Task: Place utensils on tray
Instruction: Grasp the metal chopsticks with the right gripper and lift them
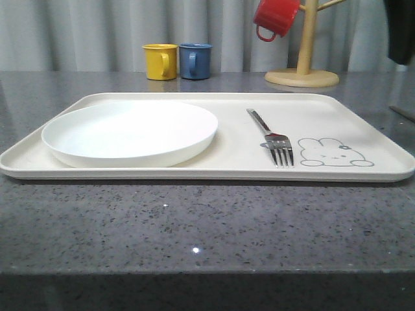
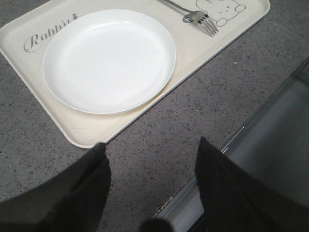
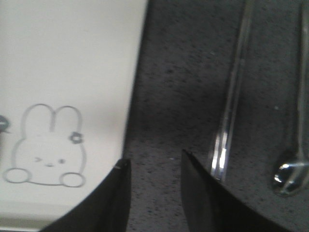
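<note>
The cream tray (image 1: 337, 116) with its rabbit drawing lies across the grey table. A silver fork (image 1: 272, 138) rests on the tray beside the rabbit, tines toward the front edge. In the right wrist view the chopsticks (image 3: 231, 106) and the spoon (image 3: 292, 174) lie on the bare table beside the tray (image 3: 72, 58). My right gripper (image 3: 153, 159) is open, empty, over the table strip between the tray's rim and the chopsticks. My left gripper (image 2: 150, 145) is open and empty above the table near the tray (image 2: 87, 133) corner. The fork (image 2: 193, 14) shows at that view's far side.
A round white plate (image 1: 130, 133) takes up the tray's left half. Yellow mug (image 1: 160, 61) and blue mug (image 1: 195, 61) stand at the back. A wooden mug tree (image 1: 303, 65) with a red mug (image 1: 275, 16) stands back right. The table's metal edge (image 2: 251, 125) runs near my left gripper.
</note>
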{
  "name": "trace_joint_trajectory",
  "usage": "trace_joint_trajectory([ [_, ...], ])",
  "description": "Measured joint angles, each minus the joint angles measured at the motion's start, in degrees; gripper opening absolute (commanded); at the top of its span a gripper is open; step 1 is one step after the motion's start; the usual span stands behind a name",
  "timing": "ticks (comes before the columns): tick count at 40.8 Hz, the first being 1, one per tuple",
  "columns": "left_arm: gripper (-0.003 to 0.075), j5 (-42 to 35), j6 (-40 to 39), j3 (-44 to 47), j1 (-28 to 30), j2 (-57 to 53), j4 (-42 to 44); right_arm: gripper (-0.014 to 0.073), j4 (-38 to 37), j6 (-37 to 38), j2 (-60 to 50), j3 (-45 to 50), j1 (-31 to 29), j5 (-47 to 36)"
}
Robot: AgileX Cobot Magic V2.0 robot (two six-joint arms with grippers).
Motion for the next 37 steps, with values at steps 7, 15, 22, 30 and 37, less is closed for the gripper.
trace_joint_trajectory([
  [7, 0.0389, 0.0, 0.0, 0.0, 0.0, 0.0, 0.0, 0.0287, 0.0, -4.3, 0.0, 3.4, -7.1, 0.0],
  [15, 0.0389, 0.0, 0.0, 0.0, 0.0, 0.0, 0.0, 0.0287, 3.1, -8.5, 1.1, 4.1, -13.0, -0.7],
  [22, 0.039, 0.0, 0.0, 0.0, 0.0, 0.0, 0.0, 0.0287, 5.4, -10.7, 3.8, 4.1, -14.7, -1.6],
  [30, 0.0389, 0.0, 0.0, 0.0, 0.0, 0.0, 0.0, 0.0287, 6.4, -10.9, 7.0, 4.1, -14.7, -3.4],
  [37, 0.0389, 0.0, 0.0, 0.0, 0.0, 0.0, 0.0, 0.0287, 7.2, -11.0, 9.3, 4.1, -14.7, -4.2],
])
